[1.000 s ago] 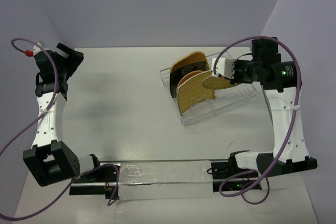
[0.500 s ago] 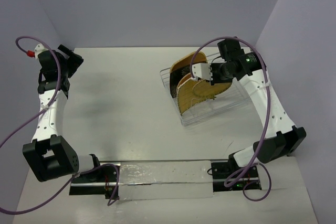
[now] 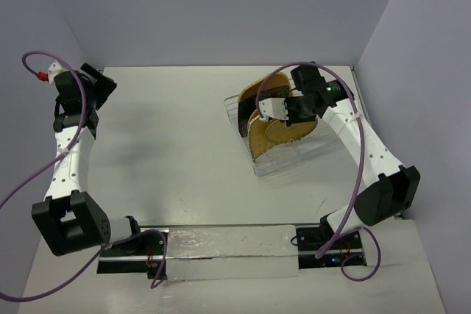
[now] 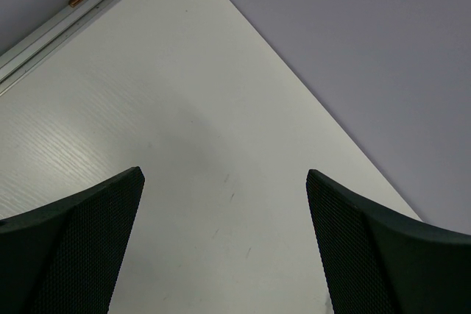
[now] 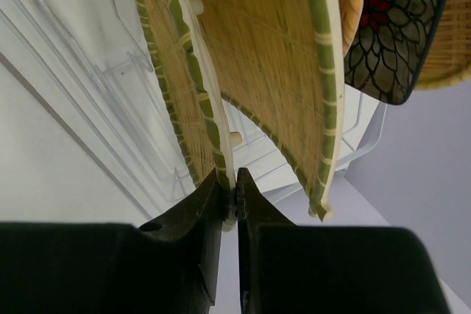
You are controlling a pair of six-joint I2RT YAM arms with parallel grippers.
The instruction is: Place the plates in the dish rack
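Note:
The pale wire dish rack (image 3: 324, 148) stands at the right of the table. Several plates stand on edge in it: a round woven one (image 3: 259, 86) at the back, the dark leaf-pattern plate (image 3: 254, 101) and a woven one (image 3: 259, 145) in front. My right gripper (image 3: 282, 114) is over the rack, shut on the rim of a woven plate (image 3: 296, 132). In the right wrist view the jaws (image 5: 229, 190) pinch that plate's edge (image 5: 184, 71), beside another woven plate (image 5: 272, 56) and the dark plate (image 5: 390, 27). My left gripper (image 3: 94, 82) is open and empty at the far left.
The left wrist view shows only bare table (image 4: 221, 123) and the purple wall between the open fingers (image 4: 81, 233). Purple walls close the table at the back and both sides. The rack's white wires (image 5: 96, 101) lie under the held plate.
My right arm has swung left and carried the held woven plate further in over the rack, among the standing plates. The left arm has barely moved.

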